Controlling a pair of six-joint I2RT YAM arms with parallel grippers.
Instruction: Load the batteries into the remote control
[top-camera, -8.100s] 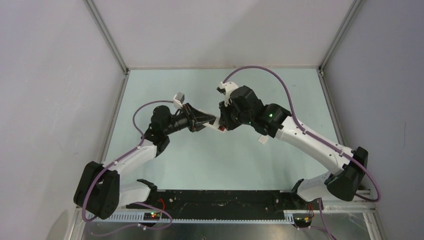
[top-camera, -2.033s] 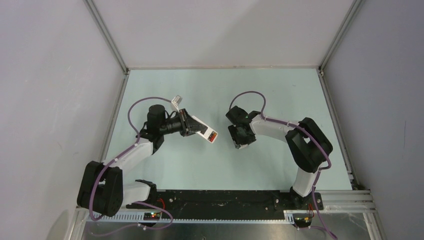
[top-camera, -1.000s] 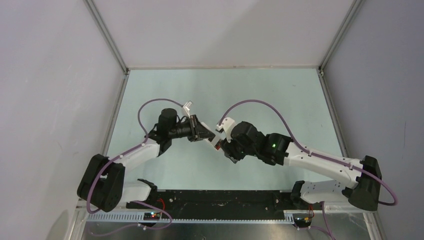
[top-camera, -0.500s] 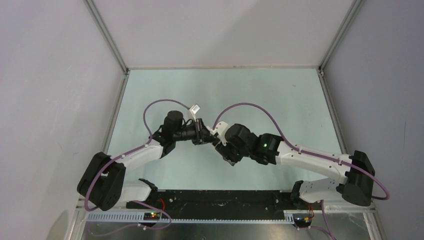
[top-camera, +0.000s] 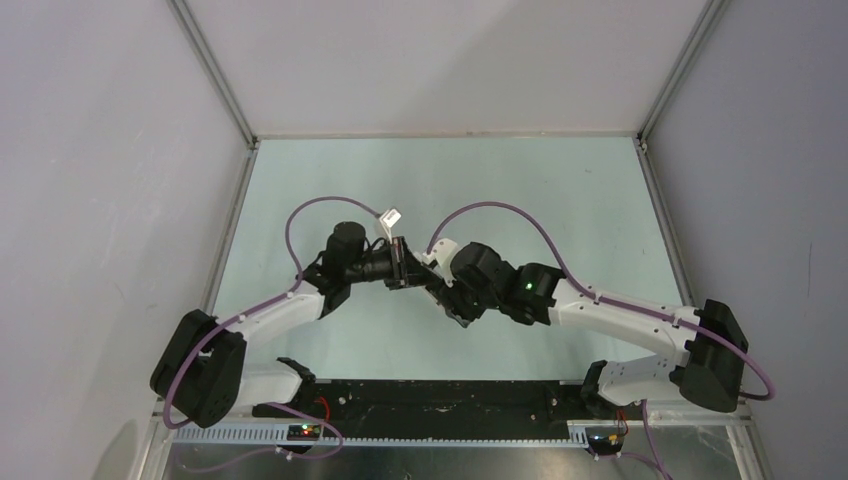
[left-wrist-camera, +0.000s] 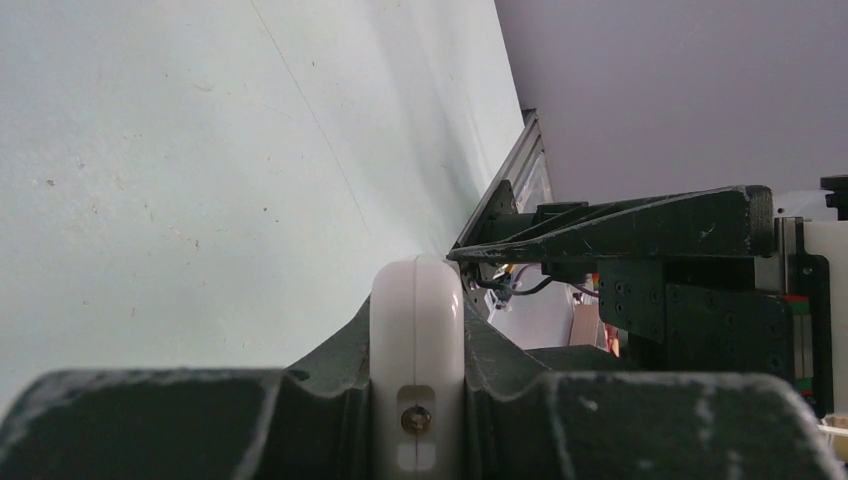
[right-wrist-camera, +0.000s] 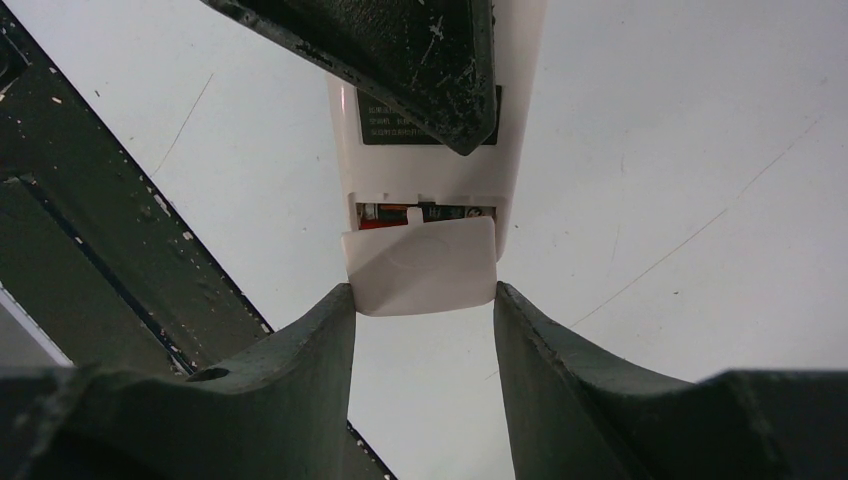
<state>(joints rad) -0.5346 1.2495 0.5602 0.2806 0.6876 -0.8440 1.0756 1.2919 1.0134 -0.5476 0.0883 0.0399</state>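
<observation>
My left gripper (top-camera: 408, 272) is shut on the white remote control (left-wrist-camera: 417, 330), which shows edge-on between its fingers in the left wrist view. In the right wrist view the remote's plain back (right-wrist-camera: 432, 170) faces the camera, with the battery compartment open. The batteries lie inside it, one orange-red (right-wrist-camera: 380, 212) and one dark (right-wrist-camera: 455, 212). My right gripper (right-wrist-camera: 424, 295) is shut on the small white cover piece (right-wrist-camera: 420, 265) and holds it against the compartment's lower edge. The two grippers meet above the table's middle, the right one (top-camera: 440, 292) just right of the left.
The pale green table (top-camera: 540, 200) is ringed by grey walls and an aluminium frame (top-camera: 215, 90). A black rail (top-camera: 440, 398) runs along the near edge. One left-gripper finger (right-wrist-camera: 400, 60) crosses the top of the right wrist view.
Two seconds ago my right gripper was down at the table, apart from the remote. It has since swung left to the held remote with the cover piece. In the last half second both arms barely moved.
</observation>
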